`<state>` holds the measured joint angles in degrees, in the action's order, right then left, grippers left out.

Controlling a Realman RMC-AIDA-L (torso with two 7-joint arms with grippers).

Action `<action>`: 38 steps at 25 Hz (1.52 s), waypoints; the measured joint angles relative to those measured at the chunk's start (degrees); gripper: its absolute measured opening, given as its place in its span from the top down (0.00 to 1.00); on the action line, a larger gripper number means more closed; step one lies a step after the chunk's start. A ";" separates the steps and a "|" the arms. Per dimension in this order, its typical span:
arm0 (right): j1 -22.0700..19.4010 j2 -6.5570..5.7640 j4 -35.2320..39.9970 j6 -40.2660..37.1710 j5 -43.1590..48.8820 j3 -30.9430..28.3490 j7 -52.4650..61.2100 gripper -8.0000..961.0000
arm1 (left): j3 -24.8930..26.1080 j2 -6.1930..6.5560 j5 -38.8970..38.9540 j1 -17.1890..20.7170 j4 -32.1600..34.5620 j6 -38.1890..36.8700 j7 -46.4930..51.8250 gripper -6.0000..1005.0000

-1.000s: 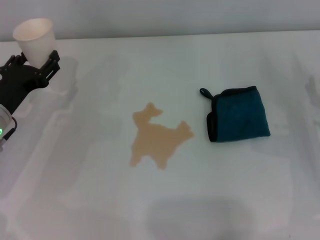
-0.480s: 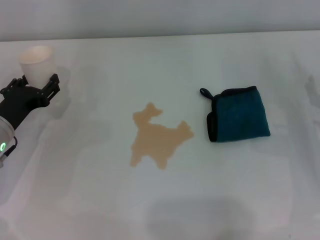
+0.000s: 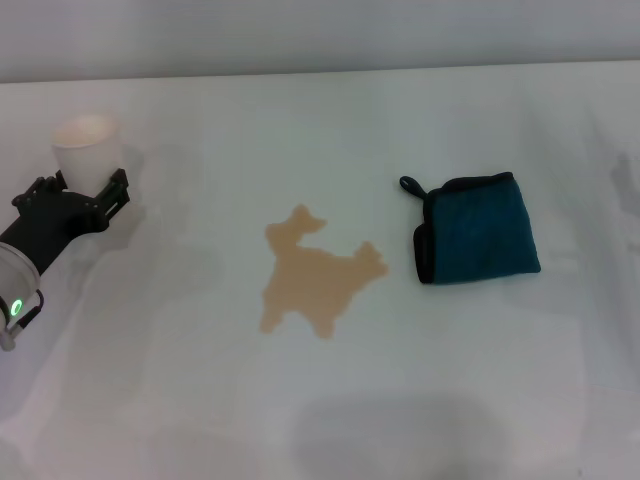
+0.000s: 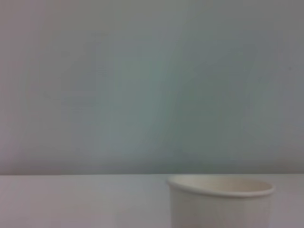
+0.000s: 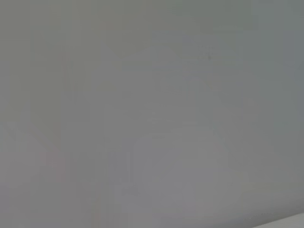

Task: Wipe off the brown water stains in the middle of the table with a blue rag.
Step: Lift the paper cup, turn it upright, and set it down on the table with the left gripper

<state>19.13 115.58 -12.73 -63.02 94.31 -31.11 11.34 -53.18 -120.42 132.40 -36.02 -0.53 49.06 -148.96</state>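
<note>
The table [image 3: 330,420] spreads white and glossy beneath me, by far the biggest thing in my head view. On it, just right of centre, lies the blue rag [image 3: 482,230], folded roughly square, with black edging and a small black loop at its far left corner. Near the rag's left, apart from it, sit the brown water stains [image 3: 313,274]: one flat tan patch with a lobed outline, in the middle of the table. My left gripper [image 3: 88,188] is at the far left side, low over the surface, its black fingers [image 3: 116,186] set on either side of a cream paper cup [image 3: 88,148] held upright, well apart from the stain. My left wrist view shows that cup [image 4: 219,201] close up, rim level, held above the tabletop. My right gripper appears nowhere; my right wrist view shows only blank grey.
</note>
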 joint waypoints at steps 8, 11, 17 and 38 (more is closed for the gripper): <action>-0.24 0.00 0.03 0.00 0.00 0.16 0.00 0.14 | -0.08 -0.14 -4.13 -0.59 -0.60 0.62 -0.59 0.27; -0.29 0.02 0.03 0.00 0.00 0.28 0.00 0.14 | -0.08 -0.27 -6.56 -0.97 -0.89 0.69 -1.32 0.27; -0.51 0.08 0.05 0.00 0.00 0.30 0.00 0.14 | -0.09 -0.38 -6.96 -1.15 -1.66 0.71 -2.70 0.27; -0.50 0.00 0.00 -0.10 0.00 -0.01 0.00 0.14 | 0.27 -0.15 -6.56 0.00 -4.22 3.94 -3.68 0.11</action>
<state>18.64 115.58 -12.73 -63.12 94.30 -31.12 11.34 -52.90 -120.57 125.84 -36.03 -4.75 53.00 -152.64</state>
